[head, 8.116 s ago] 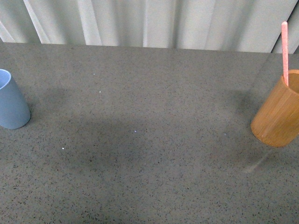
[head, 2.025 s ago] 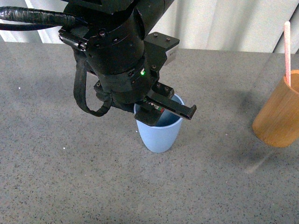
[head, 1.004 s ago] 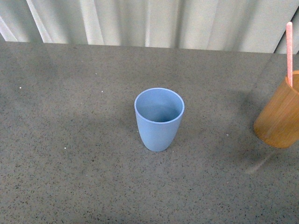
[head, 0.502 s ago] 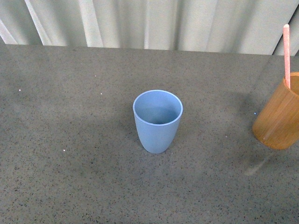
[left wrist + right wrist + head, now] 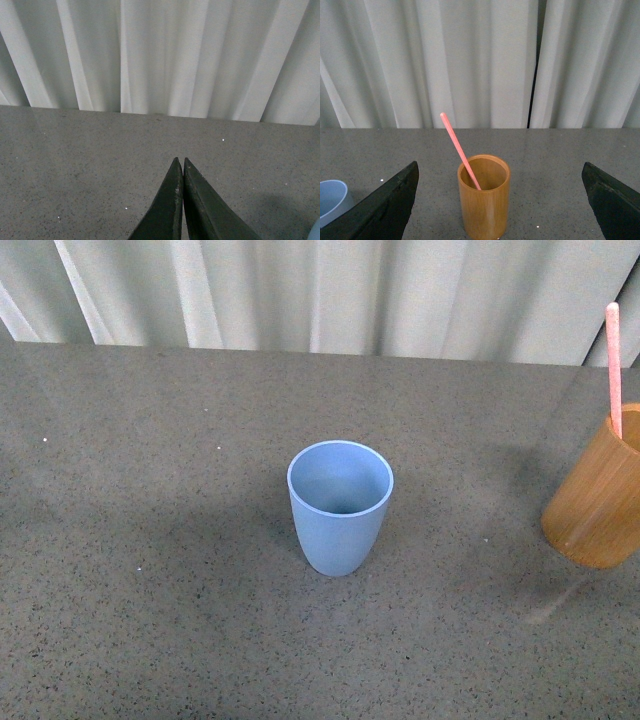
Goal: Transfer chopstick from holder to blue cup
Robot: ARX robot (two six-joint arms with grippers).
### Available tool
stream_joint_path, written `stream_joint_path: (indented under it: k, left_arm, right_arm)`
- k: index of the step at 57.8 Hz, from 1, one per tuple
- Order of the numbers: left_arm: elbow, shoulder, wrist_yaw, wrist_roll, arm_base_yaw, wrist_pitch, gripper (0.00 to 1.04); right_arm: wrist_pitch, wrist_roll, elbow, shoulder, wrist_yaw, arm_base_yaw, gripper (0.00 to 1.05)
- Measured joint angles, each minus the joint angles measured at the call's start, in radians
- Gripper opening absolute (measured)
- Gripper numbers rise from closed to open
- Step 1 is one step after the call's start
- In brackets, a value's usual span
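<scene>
Front view: the blue cup (image 5: 340, 508) stands mid-surface (image 5: 150, 620), and the chopstick (image 5: 613, 368) rises from the holder (image 5: 597, 495) at far right.
Left wrist view: the left pincer (image 5: 179, 162) is clenched, empty.
Right wrist view: the right pincer (image 5: 500, 170), the nearer one, is released wide. The leaning chopstick lies straight ahead between its 2 fingers.

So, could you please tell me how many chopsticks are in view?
1. The chopstick leans in the holder, at the far right of the front view. The cup is empty, and the right wrist view shows no second stick in the holder.
</scene>
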Motion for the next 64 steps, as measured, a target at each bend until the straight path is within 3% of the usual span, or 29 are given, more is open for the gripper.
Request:
stream_joint_path:
  k: [8,33,64]
  left_arm:
    - [-0.052,-0.041,0.006,0.000,0.000,0.018,0.04]
    - [-0.061,-0.349,0.006,0.000,0.000,-0.262,0.04]
    - [-0.061,-0.573,0.006,0.000,0.000,-0.480,0.04]
  right_arm:
    - [0.000,0.000,0.000,0.000,0.000,0.000,0.95]
    - [0.000,0.000,0.000,0.000,0.000,0.000,0.95]
    - [0.000,0.000,0.000,0.000,0.000,0.000,0.95]
